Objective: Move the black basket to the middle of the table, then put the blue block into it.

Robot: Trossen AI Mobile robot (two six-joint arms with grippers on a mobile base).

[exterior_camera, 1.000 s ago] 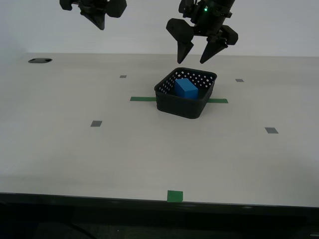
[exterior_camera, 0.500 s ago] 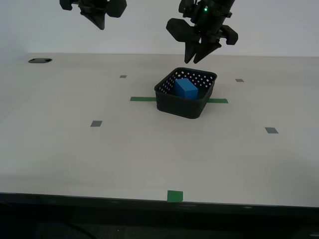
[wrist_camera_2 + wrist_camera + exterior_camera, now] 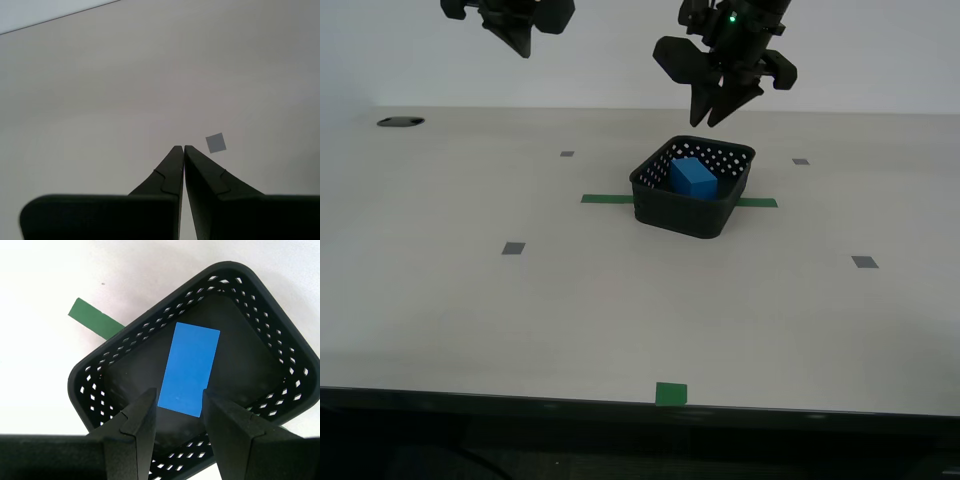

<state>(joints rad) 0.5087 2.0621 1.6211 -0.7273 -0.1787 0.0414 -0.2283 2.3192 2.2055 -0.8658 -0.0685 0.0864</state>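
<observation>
The black basket (image 3: 686,213) stands near the middle of the table (image 3: 620,310), over a green tape strip (image 3: 606,198). The blue block (image 3: 694,178) lies inside it. My first gripper (image 3: 712,121) hangs above the basket's far rim, empty, its jaws a narrow gap apart. The first wrist view looks down between its fingers (image 3: 179,392) onto the blue block (image 3: 190,367) on the floor of the basket (image 3: 100,375). My second gripper (image 3: 524,52) is shut and empty, high at the exterior view's left; in its own view (image 3: 183,147) it is over bare table.
Small grey squares (image 3: 514,248) (image 3: 864,262) (image 3: 216,143) dot the tabletop. A green tape square (image 3: 671,393) sits at the dark front edge. A dark round opening (image 3: 400,122) is at the far left corner.
My first gripper's jaws have narrowed from wide open to a small gap, staying above the basket. The block, the basket and the second gripper have not moved.
</observation>
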